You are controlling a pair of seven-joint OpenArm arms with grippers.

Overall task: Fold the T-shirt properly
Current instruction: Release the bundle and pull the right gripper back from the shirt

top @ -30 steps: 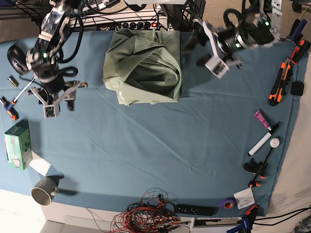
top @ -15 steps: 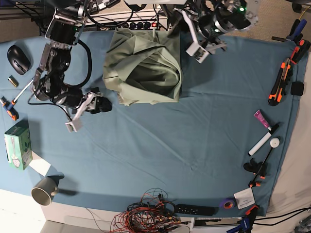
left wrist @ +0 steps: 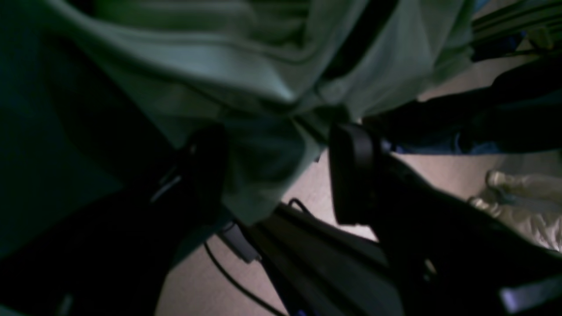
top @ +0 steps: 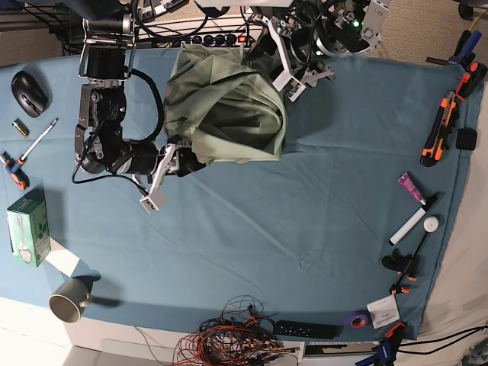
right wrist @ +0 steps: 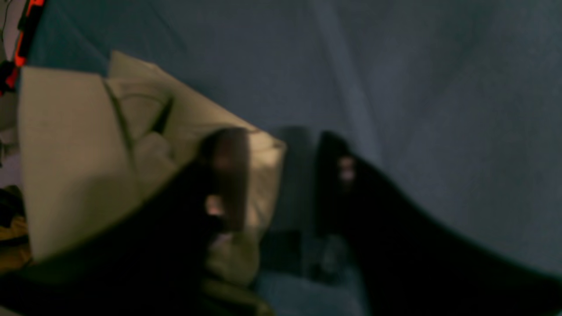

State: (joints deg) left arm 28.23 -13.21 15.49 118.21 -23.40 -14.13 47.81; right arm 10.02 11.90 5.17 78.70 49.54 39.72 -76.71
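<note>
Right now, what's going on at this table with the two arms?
A two-armed robot is starting to fold a crumpled pale sage-green cotton T-shirt lying on the blue table cloth. The right gripper is at the shirt's near left corner, and the left gripper is at its far right edge, open with fabric between its fingers. The shirt is still bunched, not folded.

1. T-shirt (top: 229,107): soft matt cotton-like cloth, sage green, creased in loose folds; same dull weave close up (left wrist: 246,79).
2. Desk (top: 305,213) cover: matt blue cloth, faint wrinkles.
3. Left pincer (left wrist: 281,175): matt black pads (left wrist: 351,171), plastic or rubber, cannot tell which.
4. Right pincer (right wrist: 281,184): dark, blurred, finish unclear.
5. Mouse (top: 28,82): black plastic, slight sheen.
6. Mug (top: 70,299): smooth, dull grey-brown.
7. Box (top: 28,227): green printed cardboard.
</note>
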